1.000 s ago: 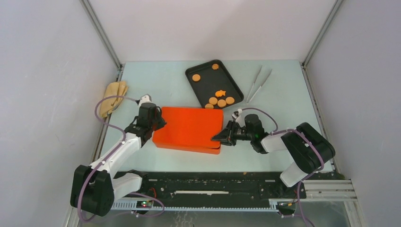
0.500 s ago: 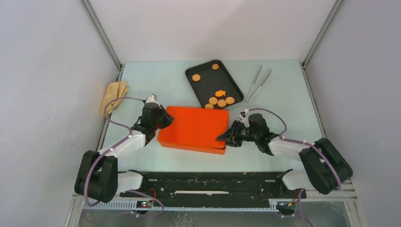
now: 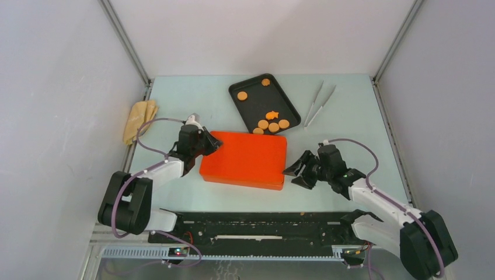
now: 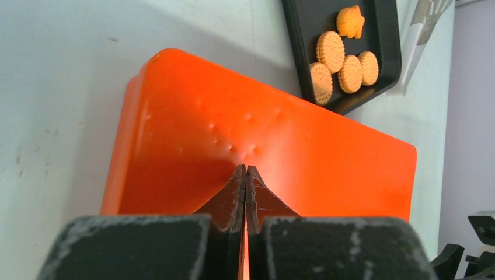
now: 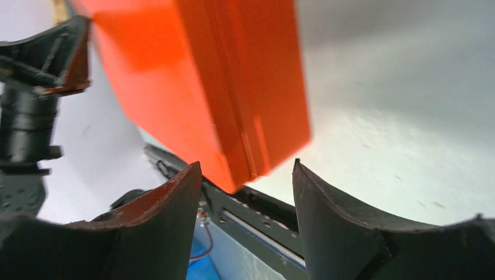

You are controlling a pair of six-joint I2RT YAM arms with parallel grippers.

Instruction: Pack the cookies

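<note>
Cookies (image 3: 271, 124): in black tray (image 3: 255, 100), at 12 o'clock of closed orange box (image 3: 244, 160), just beside it.
Left gripper (image 3: 215, 142): fingers pressed together, tips at box's 10 o'clock corner.
Right gripper (image 3: 293, 175): jaws spread, holding nothing, just beside box's 4 o'clock corner.

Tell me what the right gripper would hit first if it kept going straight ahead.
Probably the orange box: its near right corner sits just ahead of the open right gripper, though depth is unclear.
</note>
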